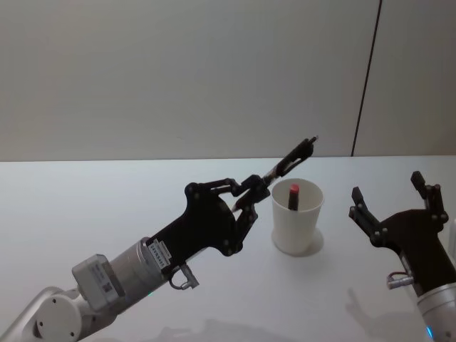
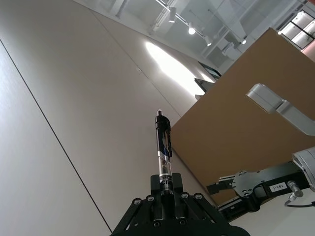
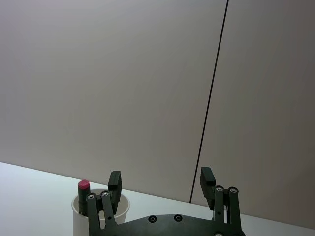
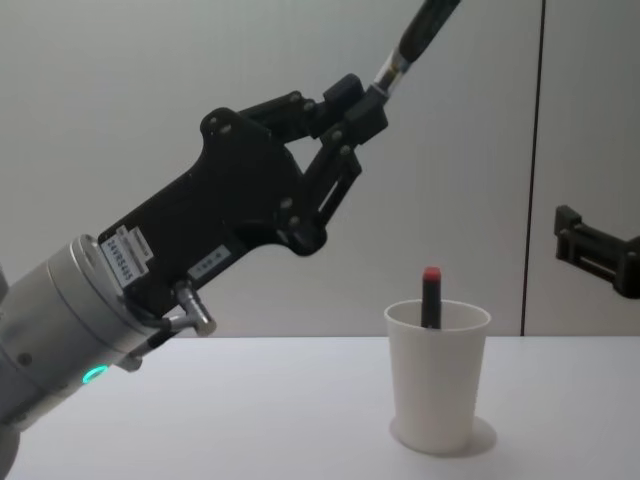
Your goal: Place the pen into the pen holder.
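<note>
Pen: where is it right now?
In the head view the pen is clamped in the left gripper, tilted in the air above and slightly left of the pen holder, not in it.

left gripper [image 1: 255, 189]: black linkage body, silver screws [image 2: 150, 198], white serial labels [image 4: 128, 252], silver wrist cylinder [image 1: 132, 267], teal LED [image 4: 95, 375]. right gripper [image 1: 387, 187]: same black, red wire [image 1: 399, 279].

The pen holder [image 1: 296, 229] looks matt white paper, the pen [image 2: 163, 142] glossy black plastic, the table [image 1: 107, 214] smooth.

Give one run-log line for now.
left claw shut on black pen | right claw open | white paper cup holds red-tipped stick
</note>
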`<action>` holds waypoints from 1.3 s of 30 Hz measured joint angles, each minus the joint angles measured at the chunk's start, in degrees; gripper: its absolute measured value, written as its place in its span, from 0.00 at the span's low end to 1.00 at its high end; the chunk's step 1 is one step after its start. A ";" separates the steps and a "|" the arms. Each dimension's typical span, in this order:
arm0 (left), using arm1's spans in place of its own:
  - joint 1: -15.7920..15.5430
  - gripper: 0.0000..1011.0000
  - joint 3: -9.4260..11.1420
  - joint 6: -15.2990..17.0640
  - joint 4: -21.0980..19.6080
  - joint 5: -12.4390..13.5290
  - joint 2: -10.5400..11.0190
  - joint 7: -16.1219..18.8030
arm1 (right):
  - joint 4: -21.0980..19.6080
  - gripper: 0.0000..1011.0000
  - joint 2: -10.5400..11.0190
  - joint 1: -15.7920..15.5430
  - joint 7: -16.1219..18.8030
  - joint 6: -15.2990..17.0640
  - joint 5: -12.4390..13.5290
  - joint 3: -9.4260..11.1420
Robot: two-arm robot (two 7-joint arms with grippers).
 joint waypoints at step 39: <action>-0.31 0.14 -0.05 -0.22 0.27 -1.06 0.22 -2.30 | -0.25 0.99 2.33 0.36 18.05 -8.39 9.70 1.56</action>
